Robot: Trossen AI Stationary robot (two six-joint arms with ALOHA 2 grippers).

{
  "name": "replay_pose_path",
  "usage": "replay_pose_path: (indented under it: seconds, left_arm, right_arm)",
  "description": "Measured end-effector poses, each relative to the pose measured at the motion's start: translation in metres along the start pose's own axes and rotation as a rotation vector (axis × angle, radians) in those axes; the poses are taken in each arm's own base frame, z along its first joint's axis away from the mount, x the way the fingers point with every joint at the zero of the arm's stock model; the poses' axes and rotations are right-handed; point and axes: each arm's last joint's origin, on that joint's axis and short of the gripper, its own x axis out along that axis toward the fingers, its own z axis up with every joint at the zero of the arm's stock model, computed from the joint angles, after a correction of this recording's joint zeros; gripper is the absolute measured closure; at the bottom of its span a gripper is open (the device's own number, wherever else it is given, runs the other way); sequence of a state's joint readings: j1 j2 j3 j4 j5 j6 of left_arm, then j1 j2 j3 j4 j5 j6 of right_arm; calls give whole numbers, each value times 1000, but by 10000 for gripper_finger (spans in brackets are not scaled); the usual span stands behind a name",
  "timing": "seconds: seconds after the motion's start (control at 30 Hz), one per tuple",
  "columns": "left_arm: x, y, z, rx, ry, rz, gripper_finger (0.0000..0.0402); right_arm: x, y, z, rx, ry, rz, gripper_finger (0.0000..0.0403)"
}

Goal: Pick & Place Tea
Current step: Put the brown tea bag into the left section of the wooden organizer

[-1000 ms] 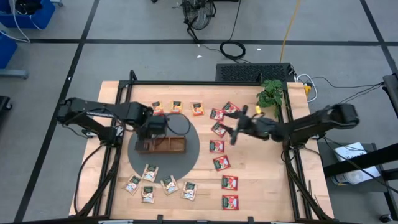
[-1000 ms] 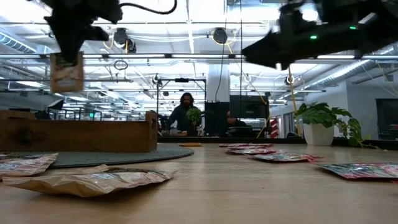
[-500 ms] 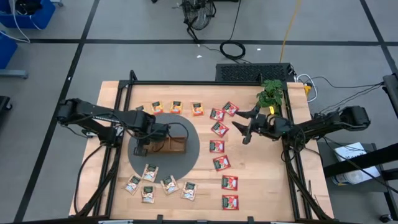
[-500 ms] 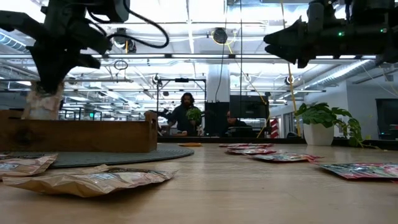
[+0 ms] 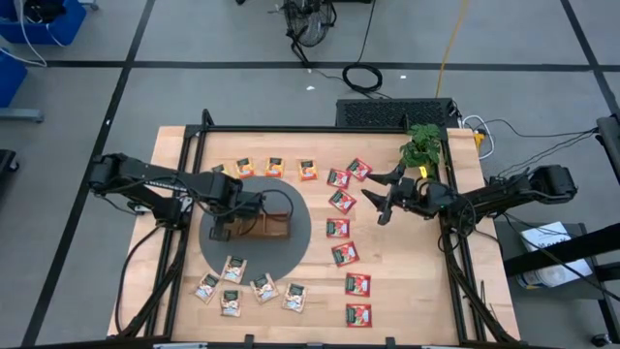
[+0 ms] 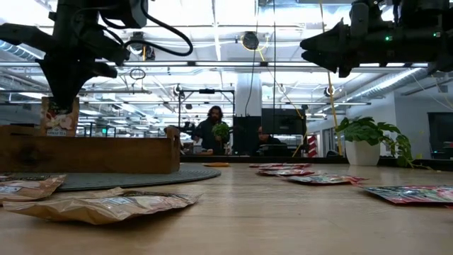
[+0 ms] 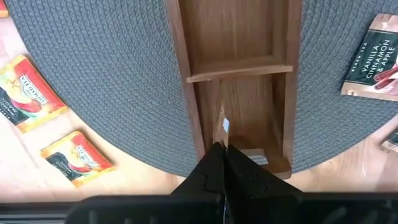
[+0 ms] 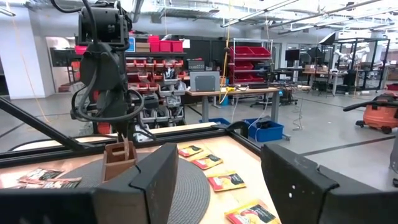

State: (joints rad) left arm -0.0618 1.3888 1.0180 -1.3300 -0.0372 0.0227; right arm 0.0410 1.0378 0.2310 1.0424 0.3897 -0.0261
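Note:
My left gripper [image 5: 221, 226] points down over the left end compartment of the brown wooden tray [image 5: 262, 229] and is shut on one tea packet [image 6: 59, 117]. In the left wrist view the packet [image 7: 223, 126] shows edge-on inside that compartment. The tray stands on a round grey mat [image 5: 291, 247]. My right gripper [image 5: 384, 205] hovers open above the table's right half with nothing between its fingers [image 8: 155, 180]. Other tea lies flat on the table: orange-yellow packets [image 5: 276, 166] at the far side, red ones [image 5: 338, 228] at the right, pale ones [image 5: 247, 288] at the near side. My left gripper pinches the packet's upper edge [image 6: 64, 105] between its two fingers, coming from above and pointing down. The packet hangs upright below the fingers. Its lower part is behind the tray's near wall [image 6: 85, 152], so whether it rests on the tray's floor cannot be told.
A potted plant [image 5: 421, 145] stands at the table's far right corner. The tray's other two compartments [image 7: 239, 31] look bare. People show in the room beyond the table [image 6: 211, 127]. A black frame runs along the table's edges [image 5: 291, 129].
My left gripper has gone down and a little toward the table's left and near edge, carrying the hanging packet from above the tray down into its left end compartment. My right gripper has drawn back toward the table's right edge, and has kept still for the last half second.

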Motion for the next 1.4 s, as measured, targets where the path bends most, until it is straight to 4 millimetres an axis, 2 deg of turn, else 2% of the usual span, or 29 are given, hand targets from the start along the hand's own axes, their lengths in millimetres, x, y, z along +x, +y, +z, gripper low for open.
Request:
replay_pose_path:
  seconds: [0.27,0.57,0.83,1.0,1.23,1.4]
  left_arm:
    - [0,3,2,-22,-24,-11,400]
    - [25,2,-3,-31,17,-14,399]
    - [27,3,1,-130,-20,-2,376]
    - [27,3,1,-199,-25,5,343]
    - [26,5,0,-230,-23,70,263]
    - [12,6,1,-230,-25,98,211]
  right_arm:
    - [0,0,0,0,0,0,191]
    - [0,0,0,0,0,-1,191]
    - [0,0,0,-1,0,-1,191]
    - [0,0,0,-3,5,-1,191]
    - [0,0,0,-3,5,0,190]
    - [0,0,0,-3,6,-1,190]
